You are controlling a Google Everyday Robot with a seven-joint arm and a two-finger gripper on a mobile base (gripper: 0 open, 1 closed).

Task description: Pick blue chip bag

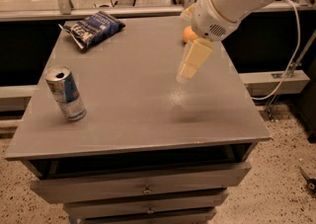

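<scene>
The blue chip bag is a crinkled dark navy foil bag with white lettering. It lies flat at the far left corner of the grey table. My gripper hangs from the white arm above the right middle of the table, pointing down and to the left. It is well to the right of the bag and nearer than it, and it holds nothing that I can see.
A blue-and-silver drink can stands upright near the table's left front. An orange ball sits at the far right, partly hidden behind my arm. Drawers are below the tabletop. A white cable hangs at the right.
</scene>
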